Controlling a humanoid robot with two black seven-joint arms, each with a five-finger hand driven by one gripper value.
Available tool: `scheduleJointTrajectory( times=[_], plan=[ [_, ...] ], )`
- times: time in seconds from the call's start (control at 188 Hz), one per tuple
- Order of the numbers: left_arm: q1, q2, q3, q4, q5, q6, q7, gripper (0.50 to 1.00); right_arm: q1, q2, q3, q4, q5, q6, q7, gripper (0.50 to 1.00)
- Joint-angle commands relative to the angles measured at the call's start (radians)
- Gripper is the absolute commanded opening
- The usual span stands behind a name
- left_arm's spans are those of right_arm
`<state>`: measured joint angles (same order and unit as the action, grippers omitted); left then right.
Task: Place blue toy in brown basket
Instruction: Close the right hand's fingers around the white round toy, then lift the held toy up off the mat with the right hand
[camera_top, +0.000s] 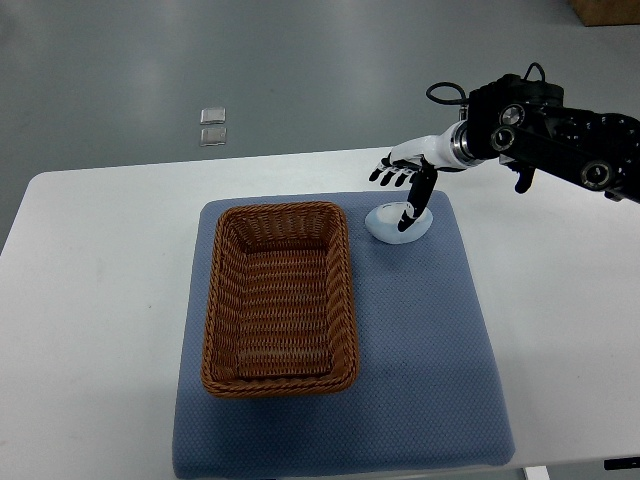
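the right hand (405, 172) has its dark-tipped fingers (385, 175) spread loose, gripping nothing, the thumb hanging down onto the pale blue toy (398, 223). the toy lies on the blue mat (440, 350), just beside the far right corner of the empty brown basket (280, 298), on a white table (100, 300).

Right arm (560, 140) cut off by right picture edge, behind right hand (405, 172). Thumb (418, 200) hangs in front of blue toy (398, 224), hiding its top middle; contact cannot be told. Box (606, 10) far beyond hand clipped by top corner. Blue mat's (440, 380) near edge partly cut off at bottom.
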<state>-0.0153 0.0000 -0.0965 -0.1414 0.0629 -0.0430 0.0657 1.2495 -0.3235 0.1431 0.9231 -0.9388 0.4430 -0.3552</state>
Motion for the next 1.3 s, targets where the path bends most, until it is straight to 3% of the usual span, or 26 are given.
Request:
scheduleJointTrajectory(
  times=[0.0,0.287,0.478,0.622,0.696,0.723,0.733,0.749,0.77,0.845,0.983,1.153,1.296],
  plan=[
    [0.000,0.000,0.000,-0.003,0.000,0.000,-0.001,1.000,-0.013,0.024,-0.003,-0.020,-0.018,-0.033,0.012,0.924],
    [0.000,0.000,0.000,-0.003,0.000,0.000,0.000,1.000,-0.068,0.058,-0.016,-0.046,-0.103,-0.104,0.048,0.901],
    [0.000,0.000,0.000,-0.003,0.000,0.000,0.000,1.000,-0.094,0.072,-0.013,-0.073,-0.132,-0.118,0.061,0.832],
    [0.000,0.000,0.001,-0.004,0.000,0.000,-0.001,1.000,-0.110,0.081,-0.017,-0.075,-0.135,-0.121,0.078,0.811],
    [0.000,0.000,0.001,-0.004,0.000,0.000,-0.001,1.000,-0.117,0.083,-0.016,-0.079,-0.164,-0.122,0.082,0.742],
    [0.000,0.000,0.001,-0.004,0.000,0.000,-0.001,1.000,-0.119,0.083,-0.016,-0.081,-0.176,-0.127,0.084,0.674],
    [0.000,0.000,0.001,-0.004,0.000,0.000,-0.001,1.000,-0.119,0.083,-0.016,-0.081,-0.176,-0.127,0.084,0.674],
    [0.000,0.000,0.001,-0.004,0.000,-0.001,-0.001,1.000,-0.119,0.084,-0.016,-0.081,-0.182,-0.127,0.084,0.613],
    [0.000,0.000,0.001,-0.004,0.000,0.000,-0.001,1.000,-0.119,0.084,-0.016,-0.081,-0.187,-0.127,0.085,0.572],
    [0.000,0.000,0.001,-0.004,0.000,0.000,-0.001,1.000,-0.116,0.081,-0.014,-0.081,-0.190,-0.127,0.093,0.500],
    [0.000,0.000,0.001,-0.003,0.000,0.000,-0.001,1.000,-0.087,0.055,0.003,-0.052,-0.172,-0.109,0.093,0.500],
    [0.000,0.000,0.001,-0.004,0.000,0.000,0.000,1.000,0.059,-0.037,0.007,0.068,-0.114,-0.037,0.090,0.500],
    [0.000,0.000,0.001,-0.004,0.000,0.000,-0.001,1.000,0.172,-0.052,0.006,0.145,-0.008,-0.018,0.082,0.500]
  ],
)
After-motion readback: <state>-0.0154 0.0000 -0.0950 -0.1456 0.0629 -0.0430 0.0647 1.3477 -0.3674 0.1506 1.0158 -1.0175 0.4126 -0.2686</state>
